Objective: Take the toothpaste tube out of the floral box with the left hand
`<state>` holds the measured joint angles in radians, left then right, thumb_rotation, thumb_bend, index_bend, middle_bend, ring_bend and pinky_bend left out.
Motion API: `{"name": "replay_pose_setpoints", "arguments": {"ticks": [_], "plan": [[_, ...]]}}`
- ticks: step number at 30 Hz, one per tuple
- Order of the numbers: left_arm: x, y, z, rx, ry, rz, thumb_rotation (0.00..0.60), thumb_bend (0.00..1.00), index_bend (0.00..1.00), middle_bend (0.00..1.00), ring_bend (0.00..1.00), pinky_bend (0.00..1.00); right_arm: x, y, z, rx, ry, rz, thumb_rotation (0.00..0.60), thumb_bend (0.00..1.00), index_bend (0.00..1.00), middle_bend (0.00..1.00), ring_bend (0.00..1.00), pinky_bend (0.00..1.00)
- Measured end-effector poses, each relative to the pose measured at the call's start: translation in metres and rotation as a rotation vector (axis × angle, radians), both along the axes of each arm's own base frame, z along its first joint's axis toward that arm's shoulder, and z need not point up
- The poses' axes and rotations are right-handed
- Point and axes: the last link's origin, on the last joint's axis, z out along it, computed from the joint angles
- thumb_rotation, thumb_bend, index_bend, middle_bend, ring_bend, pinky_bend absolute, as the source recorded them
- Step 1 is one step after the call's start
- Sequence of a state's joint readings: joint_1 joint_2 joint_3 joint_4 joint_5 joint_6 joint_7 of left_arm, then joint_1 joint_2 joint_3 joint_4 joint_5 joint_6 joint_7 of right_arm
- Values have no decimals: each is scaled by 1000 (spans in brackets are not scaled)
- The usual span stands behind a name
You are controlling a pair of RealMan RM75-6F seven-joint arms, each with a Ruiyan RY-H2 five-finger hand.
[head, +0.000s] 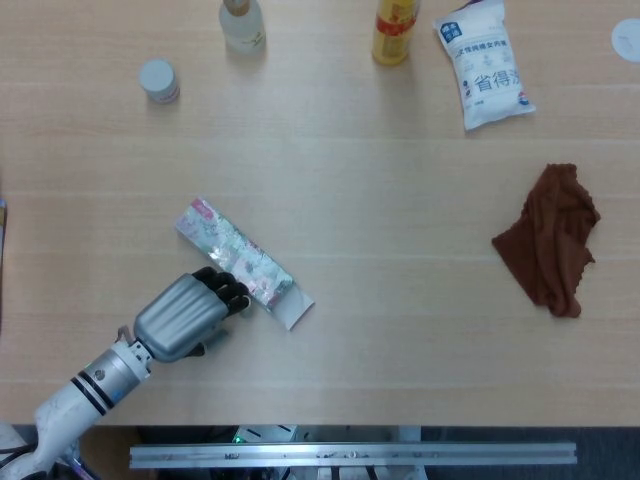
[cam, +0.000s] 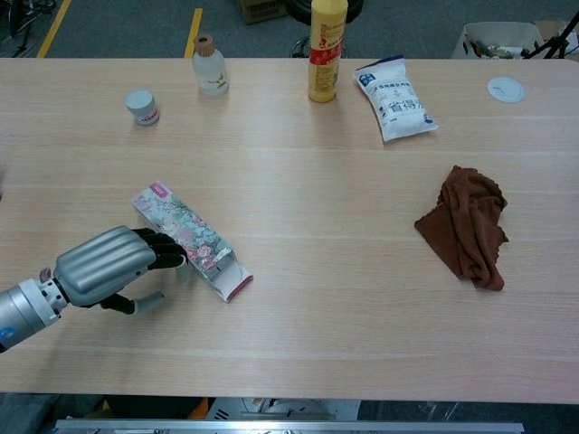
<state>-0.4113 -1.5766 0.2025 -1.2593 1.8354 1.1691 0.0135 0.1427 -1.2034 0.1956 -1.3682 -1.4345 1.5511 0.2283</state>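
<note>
One hand is showing, our left hand (head: 188, 314), and we are pressing its curled dark fingertips (cam: 166, 250) against the long side of the floral box (head: 240, 262), near the box's middle. We cannot tell whether the fingers are actually closing around the box or only touching it; nothing is lifted. The box is lying flat on the table (head: 400, 200), its open flap end (cam: 232, 281) pointing toward the near edge. No toothpaste tube is showing at that opening, so we are judging it to be inside and the extraction not yet begun: steadying the box and drawing the tube out are both remaining. Our right hand is not appearing in either view. Well apart from the box, a brown cloth (head: 553, 238) is lying to the right, and along the far edge are standing a small white jar (head: 159, 80), a clear bottle (head: 242, 24), a yellow bottle (head: 395, 30) and a white packet (head: 484, 65). None is obstructing the box.
</note>
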Motion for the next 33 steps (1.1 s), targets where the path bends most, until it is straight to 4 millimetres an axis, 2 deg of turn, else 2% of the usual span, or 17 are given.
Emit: {"name": "replay_pose_setpoints", "arguments": {"ticks": [12,22,27,33], "plan": [[13,13,-17,-35,-18,-14,600,359,367,287,282,334,-5,4,3,-18,-17,-9,600,294,575,386,262,356],[29,33,-29,-17,-64,-37,600,359,346,259,281,334,-9,6,4,-28,-31,-19,600,294,575,386,262,356],[32,38,-27,1,-78,-39,600,359,345,257,282,335,-10,7,5,-29,-33,-21,600,294,575,386,262,356],[30,39,-10,58,-108,-33,600,359,342,249,281,336,-10,8,6,-39,-41,-18,600,294,574,386,262,356]]}}
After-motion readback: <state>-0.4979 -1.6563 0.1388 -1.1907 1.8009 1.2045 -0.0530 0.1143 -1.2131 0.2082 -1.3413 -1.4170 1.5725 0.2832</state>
